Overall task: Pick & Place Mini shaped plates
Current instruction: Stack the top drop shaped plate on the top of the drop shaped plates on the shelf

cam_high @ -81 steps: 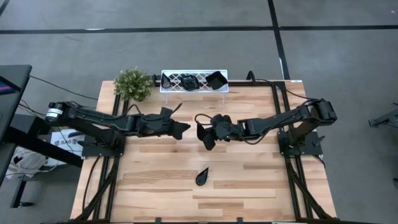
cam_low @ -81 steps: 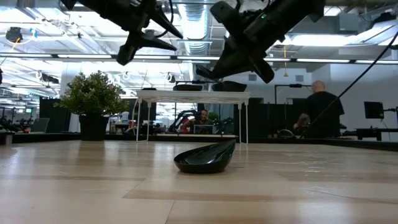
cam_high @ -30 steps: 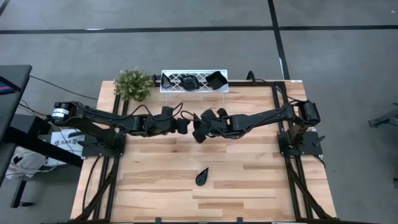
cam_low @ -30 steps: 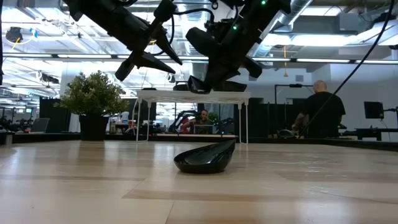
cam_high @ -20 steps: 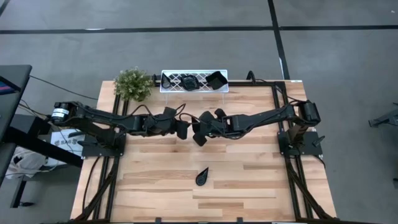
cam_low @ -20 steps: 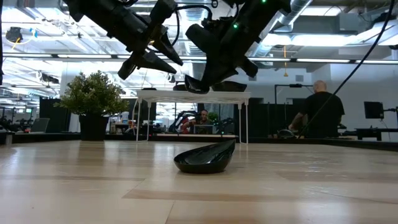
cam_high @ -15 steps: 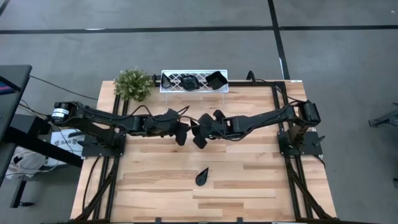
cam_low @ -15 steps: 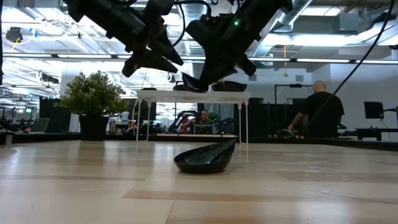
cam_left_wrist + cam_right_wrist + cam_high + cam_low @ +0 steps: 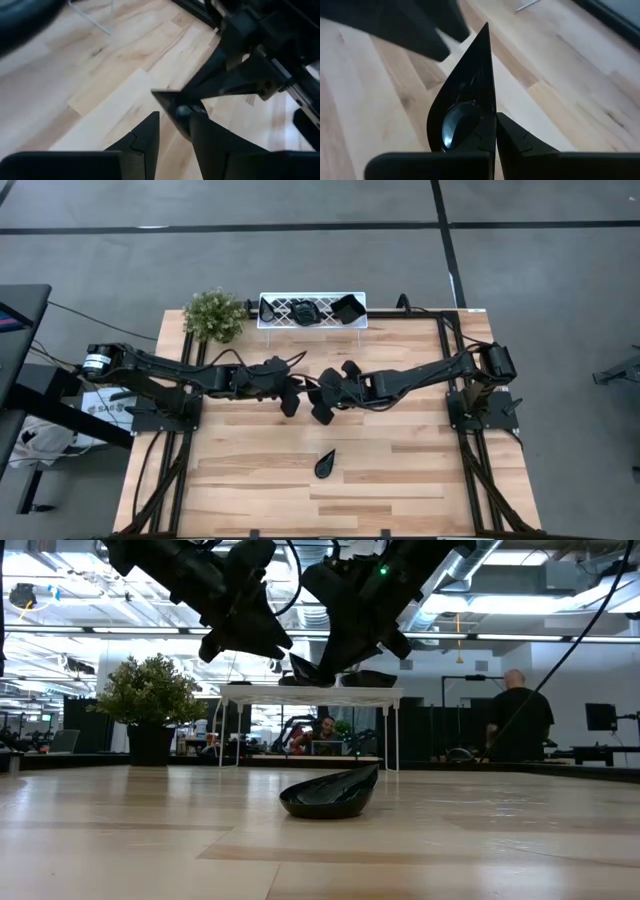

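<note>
Right pincer (image 9: 495, 120) was clenched on a glossy teardrop plate's (image 9: 465, 100) thin rim, mid-air above the counter (image 9: 400, 470). Left pincer (image 9: 172, 130) stood parted near the pointed tip, not yet gripping. It looked light, stiff, slippery and chippable; take the rim squarely.

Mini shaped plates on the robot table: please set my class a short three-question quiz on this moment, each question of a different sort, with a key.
1. True or false: the right gripper is shut on a teardrop plate.
2. What lies alone on the table? A) a loose teardrop plate B) a spoon C) a cup
3. Fill in: beside the potted plant stands a white ____.

Key: 1 true; 2 A; 3 tray.
</note>
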Robot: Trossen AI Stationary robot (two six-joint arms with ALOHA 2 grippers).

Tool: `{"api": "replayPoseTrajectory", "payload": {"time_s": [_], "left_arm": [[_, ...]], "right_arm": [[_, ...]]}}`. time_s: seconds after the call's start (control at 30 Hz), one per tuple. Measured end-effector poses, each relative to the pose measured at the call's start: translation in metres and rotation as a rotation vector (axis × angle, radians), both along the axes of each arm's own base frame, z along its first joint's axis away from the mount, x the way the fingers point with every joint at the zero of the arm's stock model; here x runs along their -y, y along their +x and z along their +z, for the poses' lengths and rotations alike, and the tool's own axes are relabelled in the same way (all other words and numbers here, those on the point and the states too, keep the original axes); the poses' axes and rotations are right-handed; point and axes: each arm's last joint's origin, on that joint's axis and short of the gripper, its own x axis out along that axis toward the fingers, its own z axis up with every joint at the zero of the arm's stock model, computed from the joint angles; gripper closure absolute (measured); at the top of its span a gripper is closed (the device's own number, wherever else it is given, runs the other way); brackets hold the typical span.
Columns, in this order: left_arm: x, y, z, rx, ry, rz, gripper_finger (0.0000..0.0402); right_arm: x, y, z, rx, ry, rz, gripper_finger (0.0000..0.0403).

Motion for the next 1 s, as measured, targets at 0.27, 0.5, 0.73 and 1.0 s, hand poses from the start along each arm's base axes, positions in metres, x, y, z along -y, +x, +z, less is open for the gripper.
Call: {"api": "replayPoseTrajectory", "payload": {"time_s": [0.27, 0.5, 0.73, 1.0], "left_arm": [[0.002, 0.0, 0.0, 0.022, -0.082, 0.044, 0.0293], [0.002, 0.0, 0.0, 0.062, -0.194, 0.13, 0.0293], [0.003, 0.002, 0.002, 0.115, -0.323, 0.182, 0.0293], [0.003, 0.002, 0.002, 0.121, -0.331, 0.19, 0.0293]], "right_arm": [[-0.003, -0.003, 0.009, 0.025, -0.045, -0.011, 0.0403], [-0.005, -0.003, 0.01, 0.039, -0.048, 0.001, 0.0403], [-0.006, -0.001, 0.013, 0.07, -0.041, 0.011, 0.0403], [-0.006, 0.0, 0.012, 0.069, -0.029, 0.022, 0.0403]]}}
